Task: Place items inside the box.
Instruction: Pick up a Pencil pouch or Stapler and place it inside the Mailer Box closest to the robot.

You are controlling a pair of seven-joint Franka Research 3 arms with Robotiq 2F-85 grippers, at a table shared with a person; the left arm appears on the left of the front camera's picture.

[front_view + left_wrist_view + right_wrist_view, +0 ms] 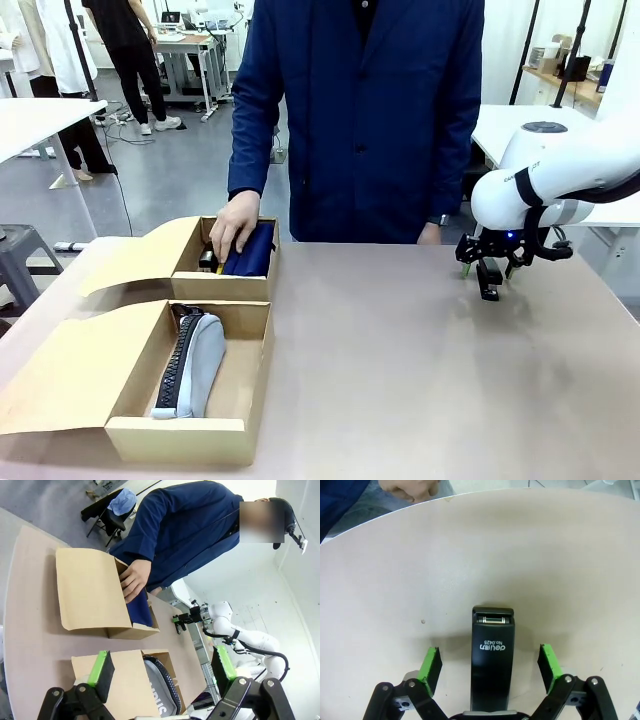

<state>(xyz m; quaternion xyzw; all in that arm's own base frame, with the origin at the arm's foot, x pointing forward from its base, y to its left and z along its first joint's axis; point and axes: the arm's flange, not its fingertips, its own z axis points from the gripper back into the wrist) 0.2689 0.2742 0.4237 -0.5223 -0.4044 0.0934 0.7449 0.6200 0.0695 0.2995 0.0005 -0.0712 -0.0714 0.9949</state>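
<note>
Pick-up: right gripper point(490, 661), jaws wide, is straddling the stapler point(492, 645) at lower centre; a square squeeze is likely coming next.

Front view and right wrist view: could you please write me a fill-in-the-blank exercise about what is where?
1. The pouch in the near box is ____.
2. A person's ____ reaches into the far box.
3. The right gripper, jaws ____, is over the black tool.
Missing words: grey; hand; open.
</note>
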